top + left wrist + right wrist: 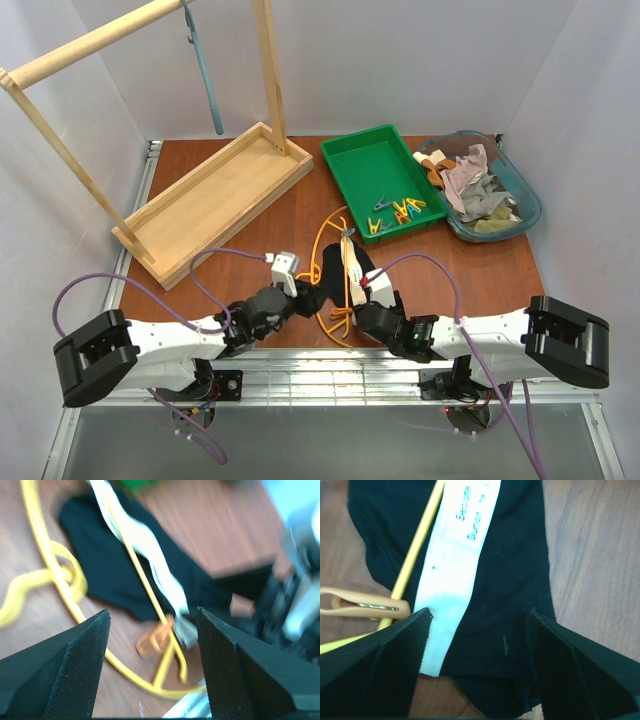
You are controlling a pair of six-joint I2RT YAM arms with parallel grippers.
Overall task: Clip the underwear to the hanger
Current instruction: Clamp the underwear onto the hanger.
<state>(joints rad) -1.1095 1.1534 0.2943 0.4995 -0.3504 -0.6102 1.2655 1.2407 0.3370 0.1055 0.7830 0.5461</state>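
Note:
The yellow-orange hanger (325,262) lies flat on the brown table in front of both arms. Across it lies the black underwear (362,268), its white waistband (351,262) along the hanger. My left gripper (303,298) hovers open over the hanger's end; in the left wrist view a peach clothespin (155,640) and the hanger (75,605) lie below its open jaws (152,612). My right gripper (479,612) stands open just above the underwear (512,575), beside the waistband (455,555). A peach clothespin (362,605) sits on the hanger bar (420,535).
A green tray (362,160) holding several coloured clothespins (400,212) stands at the back. A teal basket (528,205) of mixed clothes sits at the back right. A wooden rack (215,200) with a grey-blue hanger (205,80) stands at the back left.

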